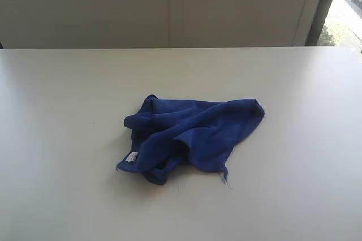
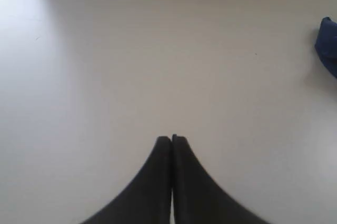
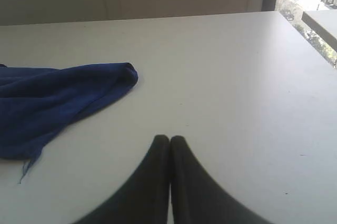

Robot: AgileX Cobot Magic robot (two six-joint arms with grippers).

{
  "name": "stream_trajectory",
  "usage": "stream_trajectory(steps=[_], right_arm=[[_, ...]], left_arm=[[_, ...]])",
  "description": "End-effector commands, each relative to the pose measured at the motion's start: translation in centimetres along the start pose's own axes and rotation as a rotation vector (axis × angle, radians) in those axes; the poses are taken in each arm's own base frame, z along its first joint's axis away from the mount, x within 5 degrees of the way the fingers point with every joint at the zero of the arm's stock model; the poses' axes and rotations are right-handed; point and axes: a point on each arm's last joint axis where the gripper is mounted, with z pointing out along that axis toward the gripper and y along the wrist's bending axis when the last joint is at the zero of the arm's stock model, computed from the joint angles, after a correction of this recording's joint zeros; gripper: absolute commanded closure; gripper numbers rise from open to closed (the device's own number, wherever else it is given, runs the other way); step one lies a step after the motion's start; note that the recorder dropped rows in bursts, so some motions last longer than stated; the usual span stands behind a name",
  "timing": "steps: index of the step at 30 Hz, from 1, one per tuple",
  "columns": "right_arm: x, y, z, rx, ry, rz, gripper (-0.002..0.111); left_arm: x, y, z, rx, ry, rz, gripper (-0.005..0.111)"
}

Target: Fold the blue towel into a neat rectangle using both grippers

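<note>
The blue towel (image 1: 192,136) lies crumpled near the middle of the pale surface (image 1: 62,99). Its longer spread runs across the exterior view, with a white tag (image 1: 131,156) at the near-left corner and a loose thread (image 1: 225,177) trailing from the near-right one. Both claws are closed and hold nothing. The left claw (image 2: 171,139) sees only a sliver of cloth, well apart, while the right claw (image 3: 169,139) has a rounded fold near ahead (so it looks the nearer arm). The fabric is soft, matte microfibre, rumpled into ridges; the surface is smooth.
</note>
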Motion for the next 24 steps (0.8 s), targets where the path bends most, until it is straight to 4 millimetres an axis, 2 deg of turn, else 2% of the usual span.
stream_trajectory(steps=[1, 13, 16, 19, 20, 21, 24], right_arm=[[0.0, 0.0, 0.0, -0.005, -0.009, 0.001, 0.108], [0.0, 0.0, 0.0, -0.005, -0.009, 0.001, 0.108], [0.0, 0.0, 0.0, -0.005, -0.009, 0.001, 0.108], [0.0, 0.0, 0.0, -0.005, -0.009, 0.001, 0.108], [0.0, 0.0, 0.0, -0.005, -0.009, 0.001, 0.108], [0.0, 0.0, 0.0, -0.005, -0.009, 0.001, 0.108], [0.0, 0.0, 0.0, -0.005, -0.009, 0.001, 0.108]], left_arm=[[0.0, 0.0, 0.0, 0.006, -0.002, -0.002, 0.107], [-1.6, 0.0, -0.2, 0.003, -0.186, -0.012, 0.107], [-3.8, 0.1, -0.9, 0.004, -0.437, -0.036, 0.107], [-6.3, 0.1, -2.6, 0.001, -0.776, -0.036, 0.107], [-6.7, 0.1, -3.0, 0.001, -0.842, -0.036, 0.107], [-6.6, 0.1, -2.9, 0.005, -0.819, -0.045, 0.107], [-5.7, 0.1, -1.6, 0.04, -0.572, -0.163, 0.107]])
